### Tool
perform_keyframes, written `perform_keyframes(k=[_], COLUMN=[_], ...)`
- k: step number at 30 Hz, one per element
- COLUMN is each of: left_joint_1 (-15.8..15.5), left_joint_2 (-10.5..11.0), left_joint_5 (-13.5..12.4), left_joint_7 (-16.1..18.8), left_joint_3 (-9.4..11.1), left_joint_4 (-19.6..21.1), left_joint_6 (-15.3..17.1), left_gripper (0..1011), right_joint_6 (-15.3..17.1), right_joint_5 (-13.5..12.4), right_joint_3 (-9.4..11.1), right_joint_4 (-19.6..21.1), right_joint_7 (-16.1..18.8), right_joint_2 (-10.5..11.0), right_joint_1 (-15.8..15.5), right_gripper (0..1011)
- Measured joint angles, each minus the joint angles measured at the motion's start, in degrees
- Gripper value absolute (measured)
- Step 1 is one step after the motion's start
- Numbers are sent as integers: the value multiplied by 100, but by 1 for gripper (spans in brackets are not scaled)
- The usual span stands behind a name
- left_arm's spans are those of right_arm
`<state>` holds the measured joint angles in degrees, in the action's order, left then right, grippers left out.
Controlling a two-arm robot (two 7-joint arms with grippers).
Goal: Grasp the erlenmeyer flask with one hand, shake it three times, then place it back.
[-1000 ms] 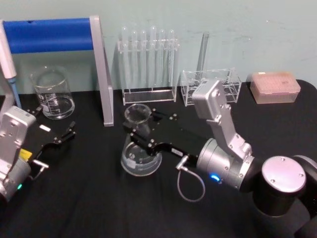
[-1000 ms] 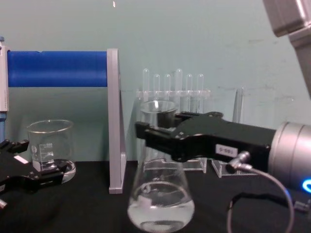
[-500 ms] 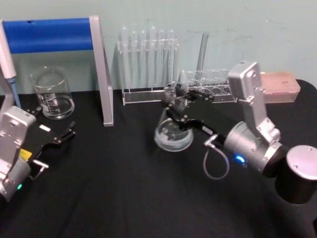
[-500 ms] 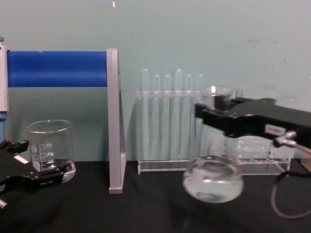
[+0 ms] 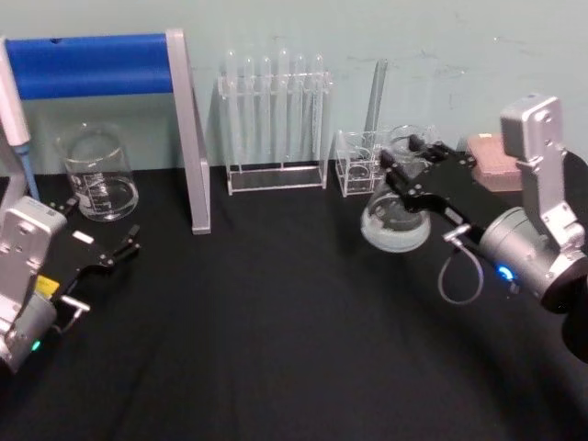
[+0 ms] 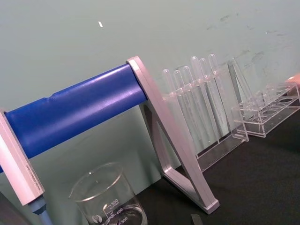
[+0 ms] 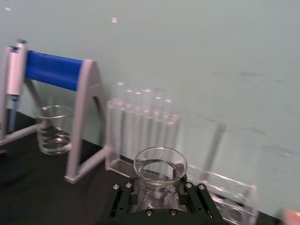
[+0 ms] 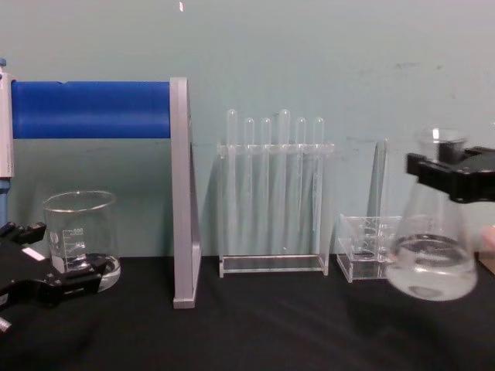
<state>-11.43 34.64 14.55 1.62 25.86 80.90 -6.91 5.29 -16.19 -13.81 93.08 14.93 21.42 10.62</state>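
Observation:
The erlenmeyer flask (image 5: 395,228) is clear glass with a little liquid in its wide base. It hangs off the black table, slightly tilted, at the right in the chest view (image 8: 431,267). My right gripper (image 5: 411,179) is shut on its neck just under the flared rim; its black jaws clamp the neck from both sides (image 8: 456,174). In the right wrist view the flask's rim (image 7: 159,168) sits just above the gripper (image 7: 159,199). My left gripper (image 5: 96,241) rests low at the table's left, open, holding nothing (image 8: 46,267).
A glass beaker (image 5: 96,175) stands at the back left beside a blue-barred grey stand (image 5: 188,138) and a pipette (image 5: 18,129). A test tube rack (image 5: 276,115) stands at the back centre. A small clear rack (image 5: 358,165) and a pink box (image 5: 487,152) are just behind the flask.
The right gripper has swung the flask from the table's centre-left across to the right, near the small clear rack. The left arm has not moved.

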Motion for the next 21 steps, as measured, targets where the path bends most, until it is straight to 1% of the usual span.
perform_keyframes(k=[4, 9, 17, 21], left_joint_1=[0, 0, 0, 0], left_joint_2=[0, 0, 0, 0], left_joint_5=[0, 0, 0, 0], left_joint_7=[0, 0, 0, 0], left_joint_3=[0, 0, 0, 0], left_joint_4=[0, 0, 0, 0], left_joint_6=[0, 0, 0, 0], left_gripper=[1001, 1001, 1001, 1001], right_joint_6=[10, 14, 16, 19], right_joint_5=[29, 65, 91, 87], right_joint_3=[193, 328, 367, 295], right_joint_4=[-21, -46, -46, -7], right_joint_7=[-77, -107, -59, 38], right_joint_2=[4, -33, -102, -164], right_joint_1=[-56, -89, -110, -115], right_gripper=[456, 456, 456, 456])
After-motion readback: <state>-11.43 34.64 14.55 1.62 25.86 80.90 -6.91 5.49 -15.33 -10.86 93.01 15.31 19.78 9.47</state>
